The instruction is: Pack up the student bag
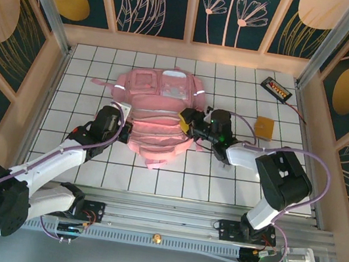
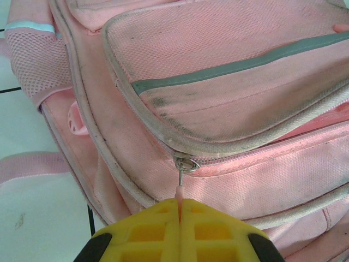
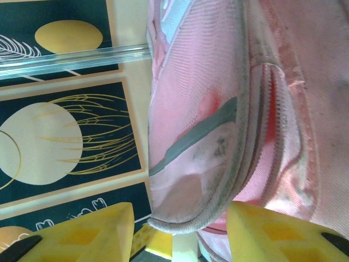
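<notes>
The student bag (image 1: 159, 102), a large pink backpack, lies flat on the tiled table with its window pockets toward the back wall. My left gripper (image 1: 125, 112) is at its left side. In the left wrist view the left gripper (image 2: 180, 203) is shut on the pink zipper pull (image 2: 180, 192), which hangs from a metal ring (image 2: 187, 164) on the slider. My right gripper (image 1: 186, 121) is at the bag's right side. Close up, the right gripper (image 3: 180, 218) stands open around the rounded corner of a front pocket (image 3: 191, 180), with a gap at the left finger.
A black box with a red label (image 1: 276, 88) lies at the back right, its cable running along the right wall. A small tan square object (image 1: 264, 126) sits right of the bag. Wooden walls close in the table on three sides.
</notes>
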Robot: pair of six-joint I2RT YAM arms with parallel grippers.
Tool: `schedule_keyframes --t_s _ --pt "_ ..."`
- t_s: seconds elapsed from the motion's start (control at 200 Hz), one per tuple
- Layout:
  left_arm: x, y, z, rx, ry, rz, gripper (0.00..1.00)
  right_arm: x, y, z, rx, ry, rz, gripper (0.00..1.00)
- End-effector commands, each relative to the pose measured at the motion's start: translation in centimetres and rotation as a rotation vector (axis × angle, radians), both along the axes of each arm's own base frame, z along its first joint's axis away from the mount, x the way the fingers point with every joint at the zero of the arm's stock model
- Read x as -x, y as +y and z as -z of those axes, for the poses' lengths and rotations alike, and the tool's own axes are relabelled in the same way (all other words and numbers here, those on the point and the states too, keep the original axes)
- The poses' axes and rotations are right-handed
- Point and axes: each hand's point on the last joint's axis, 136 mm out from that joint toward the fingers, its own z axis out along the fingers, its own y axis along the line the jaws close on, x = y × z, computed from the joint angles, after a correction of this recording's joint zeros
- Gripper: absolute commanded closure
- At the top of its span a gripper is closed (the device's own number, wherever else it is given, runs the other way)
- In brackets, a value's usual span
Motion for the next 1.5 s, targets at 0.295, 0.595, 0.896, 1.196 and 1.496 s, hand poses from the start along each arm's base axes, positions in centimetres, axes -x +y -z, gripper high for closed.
schedule_keyframes --t_s 0.295,0.595,0.896,1.196,1.496 --pt "0.3 0.3 -0.2 0.010 -0.010 -0.001 1.00 -2.0 5.3 0.8 -0.039 0.028 -0.061 0.55" --pt "0.3 0.5 -0.4 -0.001 -0.022 -0.003 1.00 -1.6 6.2 1.8 -0.026 0.047 -0.062 1.00" --pt "-0.2 3.5 -0.6 -0.154 -0.014 -0.113 1.00 -3.3 -0.2 -1.3 0.200 -0.114 -0.119 1.00" --pt "-1.4 4.2 -1.2 -0.312 -0.088 -0.051 1.00 -1.6 -1.1 -1.1 0.232 -0.164 -0.342 1.00" --pt "-4.1 5.4 -0.8 -0.337 -0.091 -0.122 1.00 -1.1 -2.4 -2.6 0.228 -0.240 -0.420 1.00"
